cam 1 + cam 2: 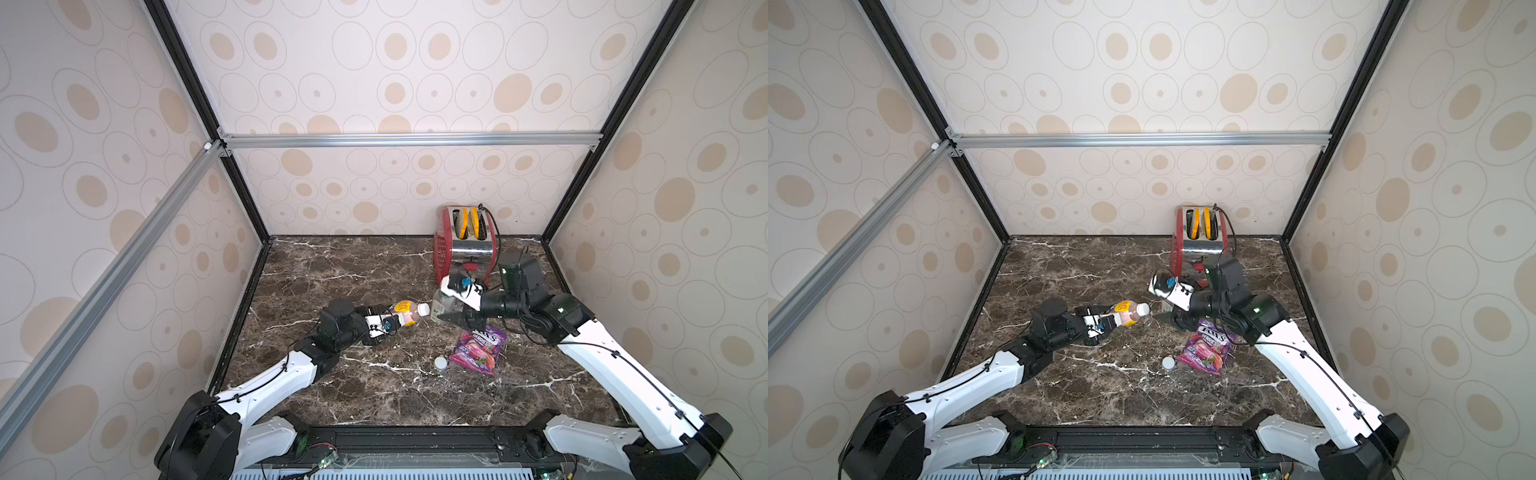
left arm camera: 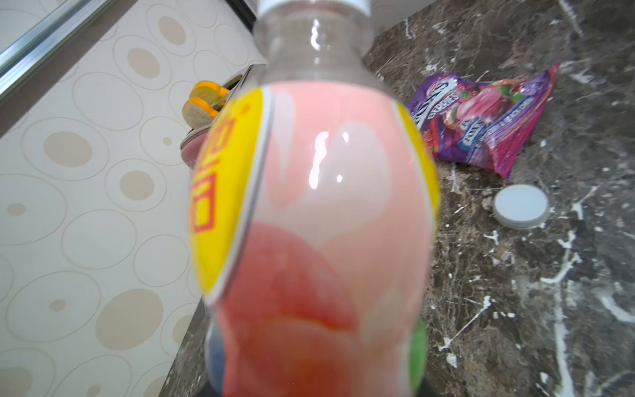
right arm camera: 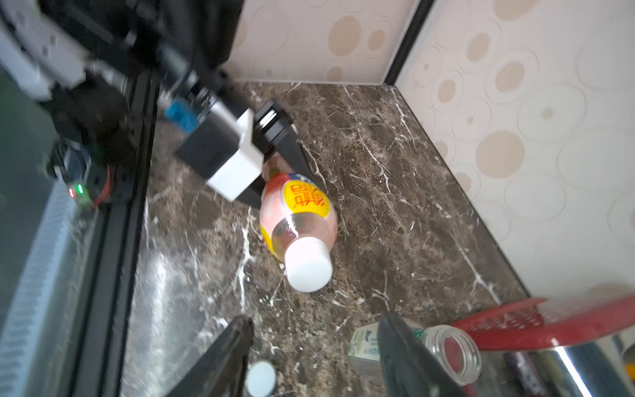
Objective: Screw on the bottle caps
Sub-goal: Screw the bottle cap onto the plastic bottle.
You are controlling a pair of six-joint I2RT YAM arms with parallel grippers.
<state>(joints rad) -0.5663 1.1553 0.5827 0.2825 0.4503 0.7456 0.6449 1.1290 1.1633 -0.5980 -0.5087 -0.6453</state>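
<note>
Left gripper [image 1: 392, 322] is clamped on the lower body of the pink bottle [image 3: 297, 206], held tilted and nearly lying at centre frame in both top views. Whether the bottle touches the table [image 1: 353, 270] cannot be told. Its neck points toward the right gripper [image 3: 314, 319]. A white fitted cap [image 3: 308, 264] sits on that neck; cannot tell if it is threaded fully home. Right gripper: jaws parted, nothing between them, tips just short of the fitted cap. Clear bottle [image 1: 439, 305] stands upright just right of the pink one, mouth open and uncapped, close beside one right gripper finger in the right wrist view. Loose cap [image 1: 441, 363] lies flat on the table, lower centre, just beside the purple candy bag [image 1: 478, 351]. Handling, judged: the pink bottle is partly filled, so moderate weight, and the liquid shifts when tilted. Its wall is glossy thin plastic, likely to dent under a hard squeeze; the present hold on the body looks sound. The clear bottle looks empty, so light and easily tipped; best held at mid-body while capping. The caps are small, stiff and smooth; take them across the diameter. The loose cap sits low, leaving little rim to pinch. Room: open table to the left and toward lower frame. It is tight at upper right, where the toaster [image 1: 465, 245], clear bottle and candy bag crowd the right arm. The walls are well apart from the work.
</note>
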